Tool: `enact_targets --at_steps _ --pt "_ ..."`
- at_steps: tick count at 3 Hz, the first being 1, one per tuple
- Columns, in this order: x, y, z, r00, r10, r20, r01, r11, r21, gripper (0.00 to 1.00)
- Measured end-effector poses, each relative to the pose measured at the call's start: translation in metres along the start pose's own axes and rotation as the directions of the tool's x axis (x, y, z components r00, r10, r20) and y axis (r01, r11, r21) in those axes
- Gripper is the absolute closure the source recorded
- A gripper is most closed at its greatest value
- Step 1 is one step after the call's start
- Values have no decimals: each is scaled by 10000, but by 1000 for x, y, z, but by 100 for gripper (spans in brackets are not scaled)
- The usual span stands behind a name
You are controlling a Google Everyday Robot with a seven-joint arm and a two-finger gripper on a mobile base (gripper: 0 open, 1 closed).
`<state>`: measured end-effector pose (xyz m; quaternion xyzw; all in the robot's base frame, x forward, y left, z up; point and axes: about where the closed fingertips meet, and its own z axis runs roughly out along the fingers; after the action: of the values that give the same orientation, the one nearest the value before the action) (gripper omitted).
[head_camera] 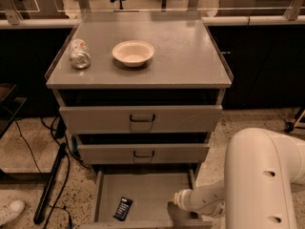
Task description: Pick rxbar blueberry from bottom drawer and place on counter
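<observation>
Grey bottom drawer [143, 192]: one rxbar blueberry [123, 208], gripper [175, 212] near, grip state unclear; counter [183, 51]: one can [79, 53], one bowl [133, 53].

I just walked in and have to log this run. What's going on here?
A one-armed robot is working at a grey cabinet whose bottom drawer is pulled open. Its gripper is down at the drawer's right front corner, apart from the rxbar blueberry, which lies on the drawer floor further left in the picture. Nothing has been picked up yet. On the counter sit a silver can and a pale bowl.
</observation>
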<state>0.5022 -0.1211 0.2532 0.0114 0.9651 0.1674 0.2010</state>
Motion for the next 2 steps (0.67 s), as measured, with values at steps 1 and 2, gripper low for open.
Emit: enact_targets --at_steps 1,2 --pt "-34 -49 -53 9865 870 1386 -1029 9884 1118 100" --pt "-53 -111 -107 9473 1768 2671 -2427 9405 2379 100"
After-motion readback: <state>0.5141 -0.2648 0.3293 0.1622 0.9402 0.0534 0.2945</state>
